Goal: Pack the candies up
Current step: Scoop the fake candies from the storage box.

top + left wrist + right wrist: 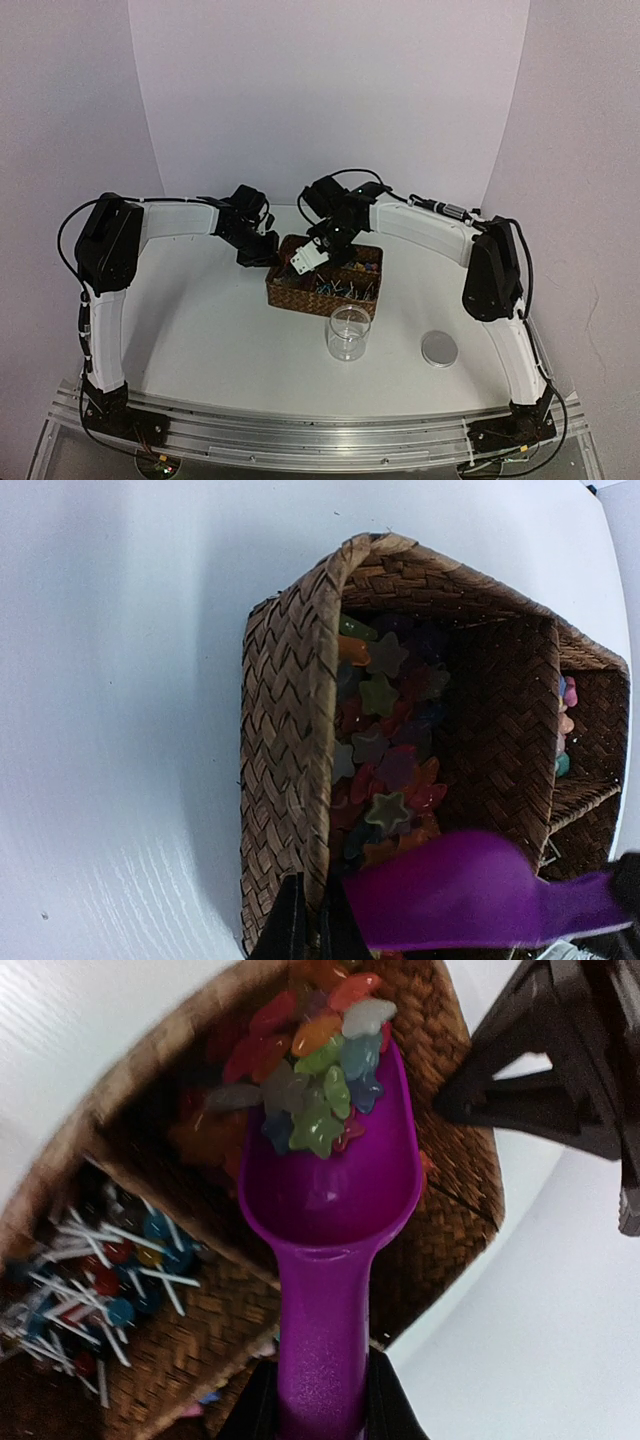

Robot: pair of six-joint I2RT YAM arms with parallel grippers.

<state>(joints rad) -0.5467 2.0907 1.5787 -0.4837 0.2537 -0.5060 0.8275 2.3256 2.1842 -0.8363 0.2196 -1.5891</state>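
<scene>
A brown wicker basket (285,296) with compartments stands mid-table. One compartment holds the candies (385,750), small star-shaped and rounded sweets in mixed colours. My right gripper (320,1400) is shut on the handle of a magenta scoop (330,1190). The scoop's bowl lies tipped in that compartment with a heap of candies (320,1070) at its mouth. My left gripper (312,885) is shut on the basket's wall (290,740), one finger outside and one inside. Seen from above, both grippers meet at the basket's back left corner, the left (262,252) beside the right (328,246).
A clear glass jar (348,333) stands open just in front of the basket, its round metal lid (439,348) lying flat to the right. Another compartment holds white-sticked lollipops (100,1280). A further one shows a few small pink and orange sweets (567,720).
</scene>
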